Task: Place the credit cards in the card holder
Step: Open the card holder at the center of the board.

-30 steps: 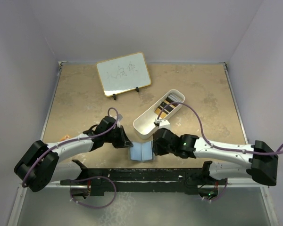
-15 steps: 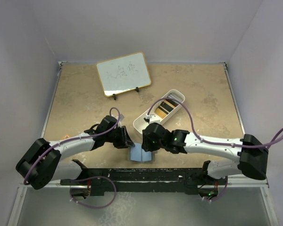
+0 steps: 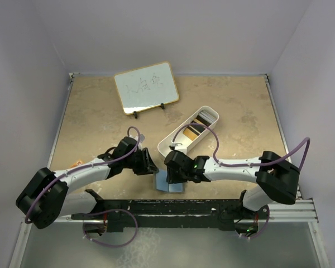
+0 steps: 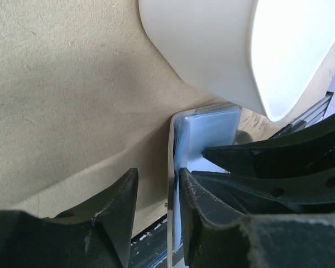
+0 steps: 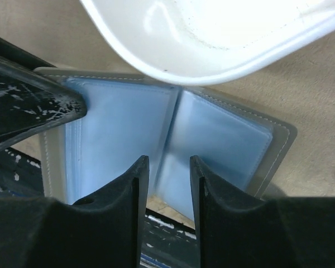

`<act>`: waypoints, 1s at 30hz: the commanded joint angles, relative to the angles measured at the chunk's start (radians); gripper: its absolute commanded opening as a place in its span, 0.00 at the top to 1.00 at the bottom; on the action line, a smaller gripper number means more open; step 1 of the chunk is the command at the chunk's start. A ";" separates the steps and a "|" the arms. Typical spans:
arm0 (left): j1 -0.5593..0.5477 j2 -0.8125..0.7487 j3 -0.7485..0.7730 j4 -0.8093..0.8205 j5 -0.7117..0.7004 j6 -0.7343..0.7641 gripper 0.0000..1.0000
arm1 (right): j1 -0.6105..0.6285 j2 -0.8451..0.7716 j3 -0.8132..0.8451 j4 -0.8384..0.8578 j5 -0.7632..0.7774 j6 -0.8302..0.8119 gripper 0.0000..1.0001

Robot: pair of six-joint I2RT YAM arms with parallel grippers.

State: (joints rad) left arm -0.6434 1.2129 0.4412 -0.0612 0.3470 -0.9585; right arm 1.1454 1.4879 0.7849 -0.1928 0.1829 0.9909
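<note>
The card holder (image 3: 170, 184) lies open near the table's front edge, light blue inside up, its grey rim showing in the right wrist view (image 5: 282, 134). The credit cards (image 3: 194, 128), yellow-orange and black, lie in the long white tray (image 3: 168, 146). My left gripper (image 3: 149, 167) is at the holder's left edge; in the left wrist view its jaws (image 4: 159, 173) straddle the upright left flap (image 4: 171, 184), one finger on the blue side, a gap on the other. My right gripper (image 3: 174, 174) is open and empty over the blue inside (image 5: 169, 162).
A small whiteboard (image 3: 146, 87) stands on its stand at the back. The tray's rounded near end (image 5: 212, 61) overhangs right beside the holder. A black rail (image 3: 167, 212) runs along the table's front edge, just below the holder.
My right gripper has swung left from the holder's right side to over its open inside. The left gripper and the holder have stayed where they were.
</note>
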 commanded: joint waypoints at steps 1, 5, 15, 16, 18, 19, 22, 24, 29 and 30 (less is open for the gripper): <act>0.001 0.011 -0.002 0.057 -0.024 -0.006 0.70 | 0.006 0.006 -0.014 0.016 0.006 0.034 0.63; 0.001 0.031 0.008 0.054 -0.031 0.013 0.73 | 0.007 0.003 -0.039 0.030 0.002 0.036 0.64; 0.001 0.034 0.029 0.067 0.001 0.014 0.67 | 0.020 0.022 -0.016 0.008 0.015 0.011 0.64; 0.001 0.029 0.017 0.080 0.005 0.007 0.66 | 0.021 0.025 -0.011 0.000 0.020 0.012 0.64; -0.001 0.035 -0.002 0.132 0.026 -0.010 0.64 | 0.022 0.039 0.000 -0.013 0.026 0.011 0.64; 0.000 0.045 -0.001 0.136 0.033 -0.012 0.64 | 0.024 0.048 0.003 -0.016 0.028 0.009 0.64; 0.000 0.060 0.013 0.093 0.016 0.010 0.64 | 0.025 0.071 0.014 -0.024 0.026 0.009 0.65; 0.001 0.055 0.022 0.055 -0.019 0.026 0.66 | 0.028 0.078 0.019 -0.027 0.022 0.005 0.66; 0.001 0.064 0.024 0.018 -0.062 0.043 0.84 | 0.030 0.067 0.024 -0.042 0.023 -0.044 0.68; 0.001 0.066 0.030 0.007 -0.064 0.048 0.88 | 0.029 0.066 0.030 -0.053 0.031 -0.076 0.67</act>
State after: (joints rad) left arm -0.6434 1.2697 0.4408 -0.0288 0.3233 -0.9489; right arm 1.1667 1.5475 0.7921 -0.1787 0.1902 0.9947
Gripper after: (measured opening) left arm 0.193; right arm 0.321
